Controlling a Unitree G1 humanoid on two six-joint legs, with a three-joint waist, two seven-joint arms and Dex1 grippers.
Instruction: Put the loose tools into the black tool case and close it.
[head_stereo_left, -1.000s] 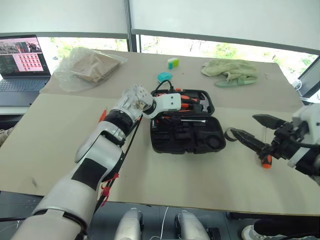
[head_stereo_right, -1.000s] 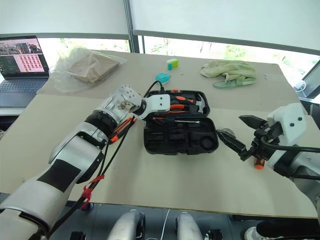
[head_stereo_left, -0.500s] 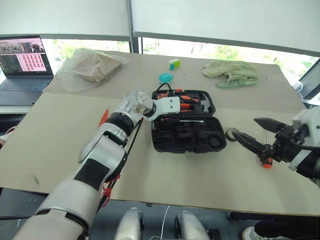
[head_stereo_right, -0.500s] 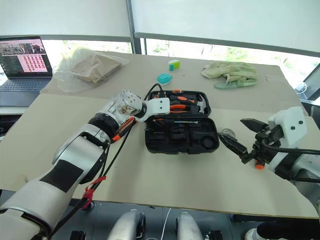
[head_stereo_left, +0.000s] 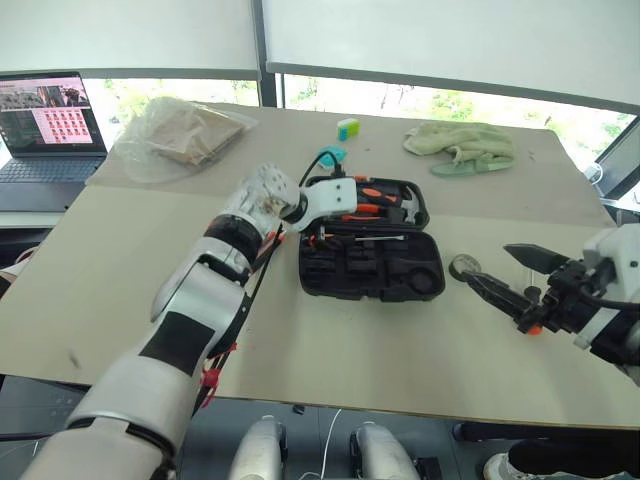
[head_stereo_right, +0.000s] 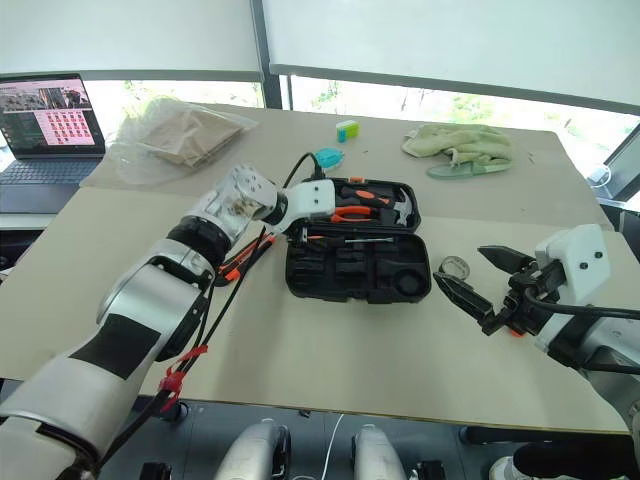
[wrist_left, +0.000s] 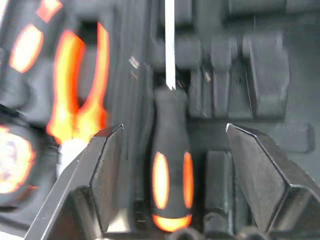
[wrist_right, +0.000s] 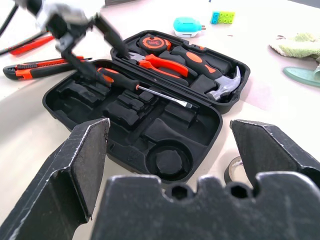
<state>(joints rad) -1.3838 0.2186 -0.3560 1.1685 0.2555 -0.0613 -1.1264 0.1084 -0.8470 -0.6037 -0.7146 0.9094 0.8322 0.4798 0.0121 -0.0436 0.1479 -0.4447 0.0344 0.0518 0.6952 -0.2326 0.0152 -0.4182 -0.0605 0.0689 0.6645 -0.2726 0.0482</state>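
Your left end effector (wrist_left: 170, 145) hangs over the open black tool case (head_stereo_left: 370, 265), fingers apart and holding nothing. Directly between and below the fingers, a black-and-orange screwdriver (wrist_left: 170, 165) lies in the case, its shaft running along the hinge line between the two halves. The half of the case farther from you carries pliers with orange handles (wrist_right: 157, 62), a hammer (wrist_right: 222, 87) and a round tape measure (wrist_right: 152, 44). The nearer half shows empty moulded slots.

Your right end effector (head_stereo_right: 478, 285) sits off to the right of the case, above the bench (head_stereo_left: 120, 270), with its fingers spread wide and nothing between them. A small tape roll (head_stereo_left: 463, 266) lies on the bench between the case and that end effector. Something small and orange shows just under the right end effector (head_stereo_left: 535, 328); you cannot tell what it is.

To the left of the case, the utility knife (wrist_right: 35, 69) and a slim orange screwdriver (wrist_right: 32, 44) rest on the bench, partly hidden behind your left arm.
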